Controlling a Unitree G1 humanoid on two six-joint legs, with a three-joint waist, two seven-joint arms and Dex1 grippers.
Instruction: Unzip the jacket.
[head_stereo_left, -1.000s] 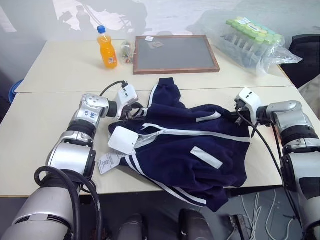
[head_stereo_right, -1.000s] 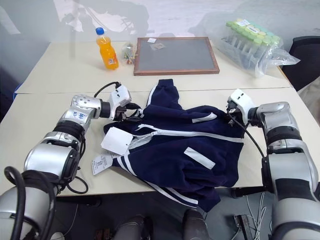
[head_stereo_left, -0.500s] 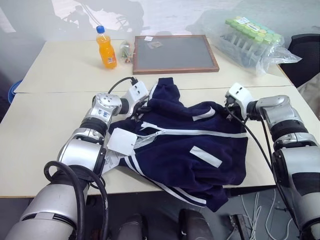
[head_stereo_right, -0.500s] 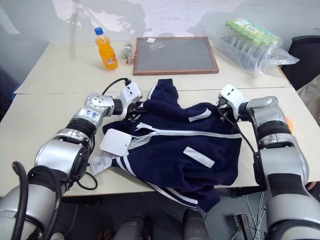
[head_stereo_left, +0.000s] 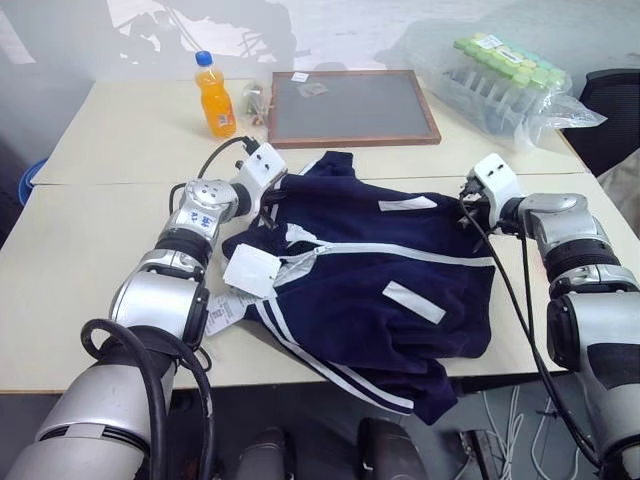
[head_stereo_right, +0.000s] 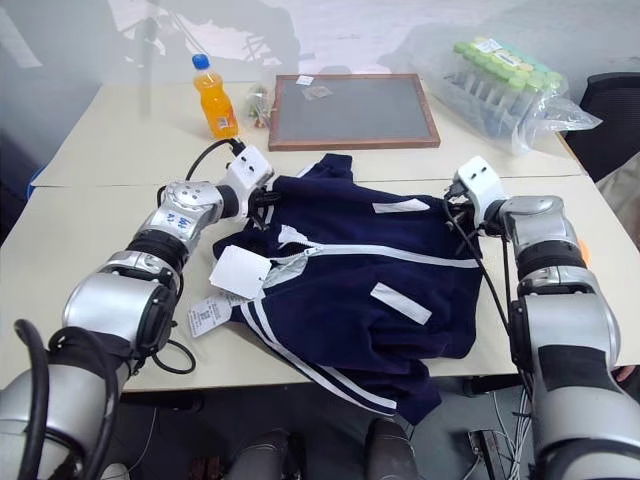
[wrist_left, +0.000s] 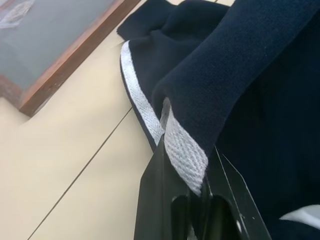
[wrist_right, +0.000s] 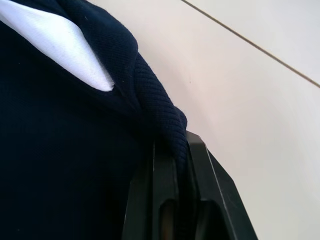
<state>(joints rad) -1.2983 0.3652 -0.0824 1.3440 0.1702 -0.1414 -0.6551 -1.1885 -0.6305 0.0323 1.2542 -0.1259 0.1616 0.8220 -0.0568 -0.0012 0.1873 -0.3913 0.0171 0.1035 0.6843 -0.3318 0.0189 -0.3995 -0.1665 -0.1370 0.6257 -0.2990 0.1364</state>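
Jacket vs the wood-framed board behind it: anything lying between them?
Nothing: a strip of bare table separates the jacket from the board, seen in the left eye view.

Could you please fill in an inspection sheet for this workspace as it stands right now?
Surface: pale tables pushed together, seams showing.
Job's things: navy jacket spread across the near table, white zipper line closed, white paper tags at its left end, a sleeve hanging over the near edge.
Clutter: orange drink bottle, wood-framed dark board, bagged rack of green-capped tubes, a small clear packet beside the bottle.
Grippers: left gripper, jaws shut on a white-striped fold of the jacket; right gripper, jaws shut on a ribbed jacket edge.
Cables: black cables running along both forearms.
Surroundings: dark chair at far right.
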